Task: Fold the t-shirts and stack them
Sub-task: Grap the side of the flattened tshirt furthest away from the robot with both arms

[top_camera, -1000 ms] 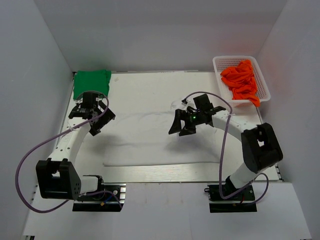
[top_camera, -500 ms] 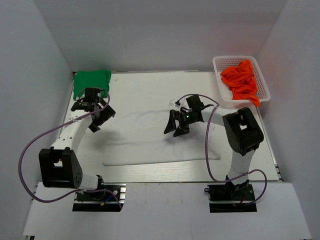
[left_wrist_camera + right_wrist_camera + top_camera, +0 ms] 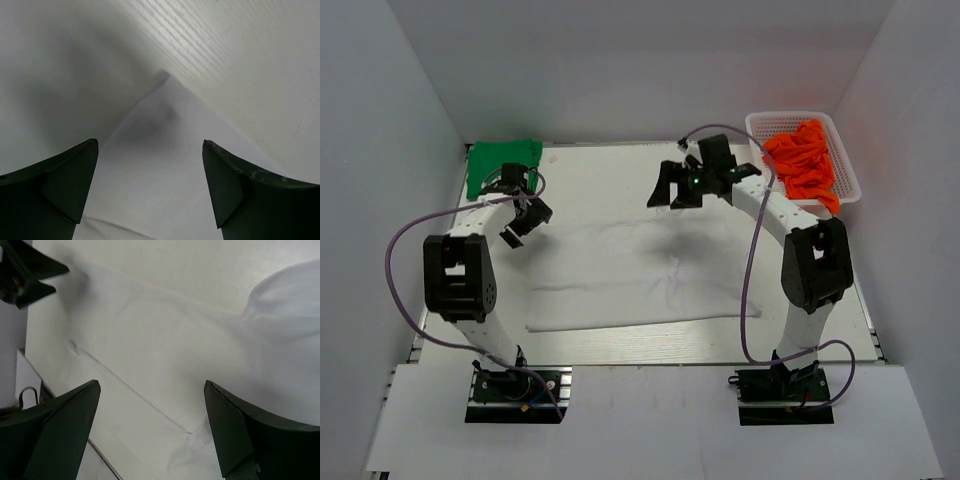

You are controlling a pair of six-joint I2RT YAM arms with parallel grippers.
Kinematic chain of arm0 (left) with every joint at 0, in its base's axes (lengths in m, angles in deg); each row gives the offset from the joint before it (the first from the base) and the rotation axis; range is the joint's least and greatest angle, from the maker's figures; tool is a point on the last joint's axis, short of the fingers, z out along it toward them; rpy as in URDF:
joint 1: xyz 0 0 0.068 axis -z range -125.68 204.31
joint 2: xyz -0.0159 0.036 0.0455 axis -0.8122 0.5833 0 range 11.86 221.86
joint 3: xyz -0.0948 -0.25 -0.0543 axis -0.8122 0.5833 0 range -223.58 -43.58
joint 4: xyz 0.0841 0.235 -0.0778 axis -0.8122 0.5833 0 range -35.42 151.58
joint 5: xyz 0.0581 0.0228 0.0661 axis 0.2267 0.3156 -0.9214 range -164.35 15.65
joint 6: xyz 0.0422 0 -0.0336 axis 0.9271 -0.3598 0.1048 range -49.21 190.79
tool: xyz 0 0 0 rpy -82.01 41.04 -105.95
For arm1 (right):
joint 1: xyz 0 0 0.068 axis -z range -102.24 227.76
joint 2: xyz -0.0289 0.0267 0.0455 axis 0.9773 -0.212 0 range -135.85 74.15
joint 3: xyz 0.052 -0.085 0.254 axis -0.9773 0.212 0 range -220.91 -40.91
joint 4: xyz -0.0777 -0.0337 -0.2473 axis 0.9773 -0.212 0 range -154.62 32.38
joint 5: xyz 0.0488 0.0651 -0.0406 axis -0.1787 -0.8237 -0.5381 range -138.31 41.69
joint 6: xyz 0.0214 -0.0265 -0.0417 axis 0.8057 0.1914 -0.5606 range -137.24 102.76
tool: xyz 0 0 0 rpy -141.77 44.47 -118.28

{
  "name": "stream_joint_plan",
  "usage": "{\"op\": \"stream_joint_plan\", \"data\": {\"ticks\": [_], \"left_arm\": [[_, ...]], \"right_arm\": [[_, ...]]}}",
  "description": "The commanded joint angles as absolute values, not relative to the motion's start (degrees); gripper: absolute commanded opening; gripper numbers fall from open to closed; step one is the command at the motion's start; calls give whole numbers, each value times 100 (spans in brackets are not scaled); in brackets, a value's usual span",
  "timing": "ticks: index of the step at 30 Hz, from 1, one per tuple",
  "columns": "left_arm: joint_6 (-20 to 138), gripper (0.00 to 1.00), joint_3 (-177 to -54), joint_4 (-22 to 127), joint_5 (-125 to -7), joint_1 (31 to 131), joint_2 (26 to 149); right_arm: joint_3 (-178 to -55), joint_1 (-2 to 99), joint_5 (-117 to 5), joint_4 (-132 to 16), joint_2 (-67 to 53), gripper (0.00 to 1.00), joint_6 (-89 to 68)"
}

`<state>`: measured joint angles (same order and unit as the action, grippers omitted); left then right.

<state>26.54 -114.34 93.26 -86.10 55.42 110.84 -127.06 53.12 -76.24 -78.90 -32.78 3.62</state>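
Observation:
The white t-shirt (image 3: 640,280) lies spread flat across the middle of the table, with a small wrinkle near its centre. The bright green t-shirt (image 3: 503,160) lies folded at the back left corner. My left gripper (image 3: 525,224) is open and empty, just above the white shirt's far left corner, which shows between its jaws in the left wrist view (image 3: 165,170). My right gripper (image 3: 670,195) is open and empty, raised beyond the shirt's far edge. In the right wrist view the white shirt (image 3: 165,355) lies well below the open right gripper (image 3: 152,385).
A white lattice basket (image 3: 842,150) holding orange cloth (image 3: 802,160) stands at the back right. White walls close in the table on the left, back and right. My left gripper (image 3: 25,270) shows at the top left of the right wrist view.
My right gripper has lifted off the middle of the white shirt and swung toward the back. My left gripper has shifted slightly back. The shirt stays on the table.

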Motion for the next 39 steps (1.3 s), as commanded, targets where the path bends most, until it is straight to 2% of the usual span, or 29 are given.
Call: {"op": "stream_joint_plan", "data": {"ticks": [1, 3, 6, 9, 10, 12, 16, 19, 20, 24, 31, 35, 39], "left_arm": [[2789, 93, -11802, 8947, -8674, 5431, 11451], [2790, 83, -11994, 8947, -8788, 5431, 11828], [2842, 74, -12171, 8947, -8841, 5379, 12110], [2895, 61, -12171, 8790, -8719, 5379, 12287], [2895, 52, -12171, 8728, -8718, 5327, 12365], [2947, 47, -12224, 8728, -8718, 5326, 12428], [3105, 25, -12294, 8728, -8754, 5273, 12542], [3264, 15, -12225, 8614, -8518, 5273, 12542], [3264, 5, -12224, 8544, -8386, 5273, 12542], [3379, 0, -12110, 8394, -7990, 5273, 12595], [3431, 0, -12110, 8394, -7989, 5273, 12595], [3431, 0, -12110, 8455, -8042, 5273, 12595], [3431, 0, -12110, 8507, -8094, 5273, 12542]], "right_arm": [[-13248, 5639, -7029, -8310, -3543, 90, 534], [-13504, 5719, -7011, -8276, -3615, 90, 693], [-13636, 5868, -6932, -8267, -3694, 90, 702], [-13768, 5983, -6765, -8390, -3808, 90, 675], [-13803, 6009, -6678, -8459, -3843, 90, 666], [-13803, 6062, -6598, -8460, -3913, 90, 649], [-14030, 6132, -5942, -8513, -4124, 90, 395], [-14364, 6141, -5397, -8531, -4370, 90, 211], [-14592, 6133, -5289, -8513, -4606, 90, 140], [-15172, 6124, -4858, -8365, -5221, 90, -72], [-16052, 6106, -4234, -8126, -6163, 85, -388], [-16412, 6097, -4330, -8047, -6550, 79, -353], [-16273, 6027, -4322, -8126, -6612, 69, -292]]}}
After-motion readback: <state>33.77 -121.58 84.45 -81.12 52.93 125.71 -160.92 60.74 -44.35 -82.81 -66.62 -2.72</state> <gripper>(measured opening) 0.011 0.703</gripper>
